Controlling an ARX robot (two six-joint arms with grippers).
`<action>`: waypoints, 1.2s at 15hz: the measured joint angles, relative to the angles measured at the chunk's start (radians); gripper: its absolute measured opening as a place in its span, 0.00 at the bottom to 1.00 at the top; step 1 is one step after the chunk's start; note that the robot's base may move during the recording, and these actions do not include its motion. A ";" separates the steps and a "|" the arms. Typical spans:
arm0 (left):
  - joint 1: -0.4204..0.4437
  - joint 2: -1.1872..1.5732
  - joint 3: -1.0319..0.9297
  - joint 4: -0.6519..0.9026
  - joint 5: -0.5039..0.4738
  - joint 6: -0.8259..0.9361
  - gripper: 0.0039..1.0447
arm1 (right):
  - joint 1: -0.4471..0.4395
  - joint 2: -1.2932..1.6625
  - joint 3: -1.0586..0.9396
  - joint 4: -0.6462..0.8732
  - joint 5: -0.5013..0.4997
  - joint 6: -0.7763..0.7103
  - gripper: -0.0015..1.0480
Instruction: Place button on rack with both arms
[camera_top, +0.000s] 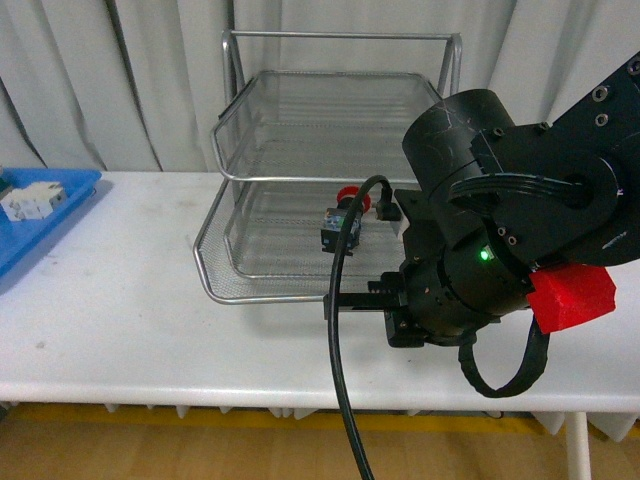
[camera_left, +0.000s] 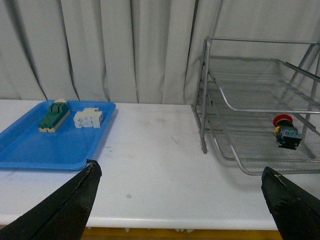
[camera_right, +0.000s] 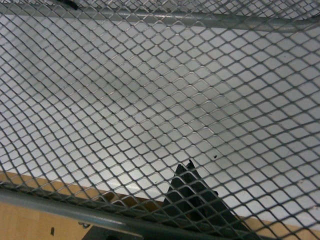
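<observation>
— Left end effector (camera_left: 180, 205) is spread wide, empty. Right one?
— Cannot tell; its fingers are hidden. Button (camera_top: 345, 218) lies on the bottom tray of the rack (camera_top: 300, 90). Placing looks done; only pulling away remains.

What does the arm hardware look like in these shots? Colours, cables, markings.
The right arm is matte black with rounded joint housings, a lit green LED, a bright red block and a looping black cable. The left gripper shows only two black, wedge-shaped fingers.

Red-capped black-and-blue button (camera_top: 345, 215), silver mesh rack (camera_top: 300, 150), blue tray (camera_left: 30, 150).
</observation>
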 joint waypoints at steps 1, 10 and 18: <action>0.000 0.000 0.000 0.000 0.000 0.000 0.94 | -0.005 0.008 0.018 0.010 -0.002 -0.015 0.02; 0.000 0.000 0.000 0.000 0.000 0.000 0.94 | -0.040 -0.320 -0.126 0.109 -0.043 -0.024 0.02; 0.000 0.000 0.000 0.000 0.000 0.000 0.94 | -0.029 -0.901 -0.597 0.397 0.052 0.013 0.02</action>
